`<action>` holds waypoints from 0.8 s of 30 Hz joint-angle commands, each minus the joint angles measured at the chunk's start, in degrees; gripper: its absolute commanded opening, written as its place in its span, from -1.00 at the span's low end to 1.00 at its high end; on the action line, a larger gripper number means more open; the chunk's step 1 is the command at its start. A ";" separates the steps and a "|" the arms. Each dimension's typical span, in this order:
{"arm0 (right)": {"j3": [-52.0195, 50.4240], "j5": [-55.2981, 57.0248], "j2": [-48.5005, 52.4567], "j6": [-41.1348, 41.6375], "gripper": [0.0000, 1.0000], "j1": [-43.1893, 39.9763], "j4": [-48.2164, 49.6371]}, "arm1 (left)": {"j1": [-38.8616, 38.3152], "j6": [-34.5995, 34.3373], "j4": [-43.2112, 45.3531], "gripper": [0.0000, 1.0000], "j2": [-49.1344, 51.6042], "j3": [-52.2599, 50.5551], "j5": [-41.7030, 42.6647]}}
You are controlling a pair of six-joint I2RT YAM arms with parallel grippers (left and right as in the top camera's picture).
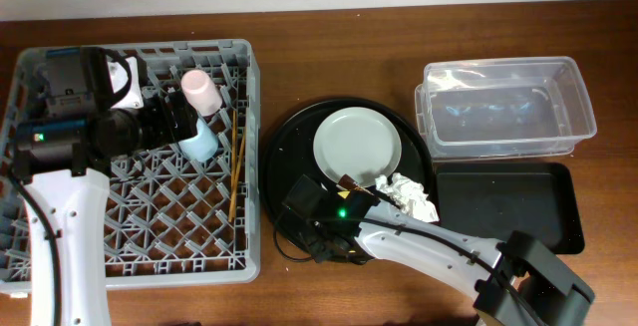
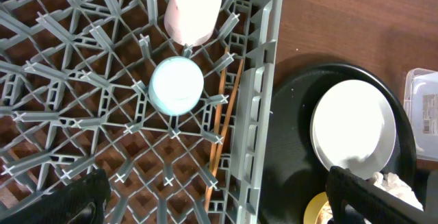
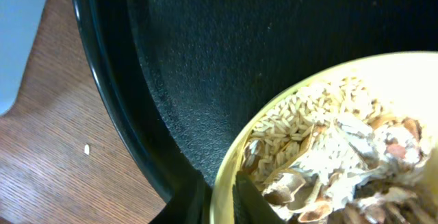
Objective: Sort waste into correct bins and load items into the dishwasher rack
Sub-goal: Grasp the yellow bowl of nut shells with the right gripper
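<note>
Left arm [image 1: 62, 228]: white link rises from the near-left edge of the overhead view; the black wrist bends toward the right.
Left pincer [image 2: 219, 200]: jaws spread wide, fingers [image 2: 79, 200] showing only at the lower corners of the wrist view, gripping nothing.
Right arm [image 1: 431, 248]: white link reaches leftward from the near-right corner; a green light glows at the wrist.
Right pincer [image 3: 222, 200]: jaws close together, nipping the yellow bowl [image 3: 410, 63] rim, one finger on each side of it.

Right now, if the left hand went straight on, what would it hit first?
Likely the blue cup in the dishwasher rack, just ahead of the open left hand; depth is unclear.
</note>
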 commanded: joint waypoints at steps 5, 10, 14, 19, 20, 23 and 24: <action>-0.85 0.46 0.33 0.37 -0.92 0.26 -0.04 | 0.31 -0.55 0.09 0.98 -0.07 0.42 -0.20; 9.38 -0.55 -6.38 0.39 -0.92 0.20 -9.16 | 0.31 -0.55 0.09 0.98 -0.09 0.42 -0.20; 17.79 2.40 -10.40 3.41 -0.92 -2.36 -21.16 | 0.31 -0.52 0.09 0.98 -0.07 0.42 -0.20; 20.15 2.40 -14.58 3.10 -0.92 -19.74 -32.33 | 0.31 -0.55 0.09 0.98 -0.07 0.42 -0.20; 20.15 1.09 -14.78 0.81 -0.92 -26.01 -33.99 | 0.31 -0.55 0.09 0.98 -0.09 0.42 -0.20; 20.11 -5.77 -14.84 -5.53 -0.92 -38.14 -35.45 | 0.31 -0.55 0.09 0.98 -0.07 0.42 -0.20; 20.11 -8.22 -14.88 -7.43 -0.92 -41.46 -35.52 | 0.31 -0.52 0.09 0.98 -0.07 0.42 -0.20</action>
